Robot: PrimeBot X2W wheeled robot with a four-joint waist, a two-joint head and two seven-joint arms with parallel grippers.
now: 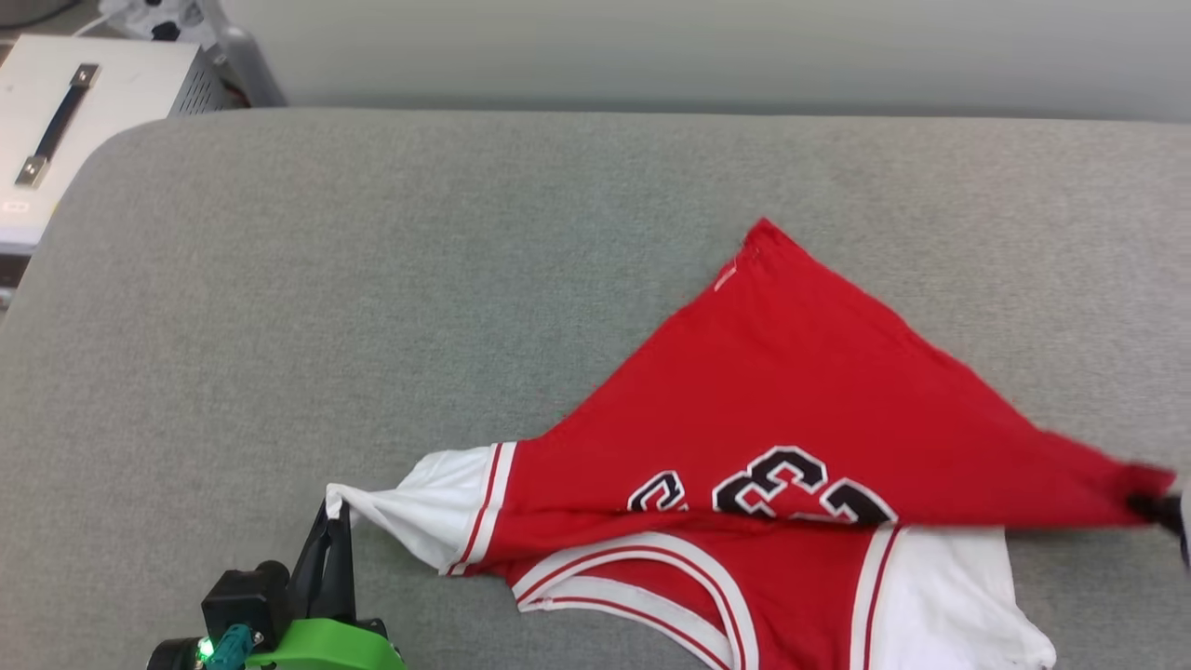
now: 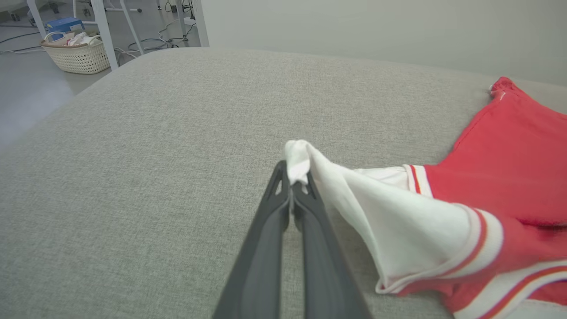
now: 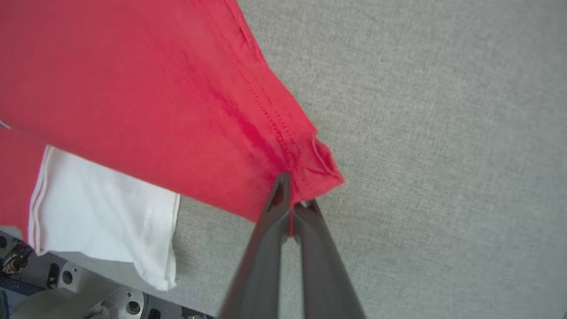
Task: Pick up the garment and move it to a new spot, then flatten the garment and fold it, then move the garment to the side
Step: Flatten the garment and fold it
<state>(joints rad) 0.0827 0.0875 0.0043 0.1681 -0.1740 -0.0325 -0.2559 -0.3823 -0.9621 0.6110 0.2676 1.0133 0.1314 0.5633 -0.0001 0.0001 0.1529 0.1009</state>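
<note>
Now the red and white garment [image 1: 791, 400] lies on the grey cushion [image 1: 372, 279], pulled out long between the two grippers. Its red part is folded over, so the black number print [image 1: 772, 484] sits right at the fold. The left gripper [image 1: 335, 516] is pinched tight on the tip of a white sleeve [image 2: 398, 212] at the lower left, and the right gripper [image 1: 1154, 507] is pinched tight on a red corner [image 3: 319, 164] at the far right, with the other white sleeve [image 1: 940, 596] lying flat near it.
</note>
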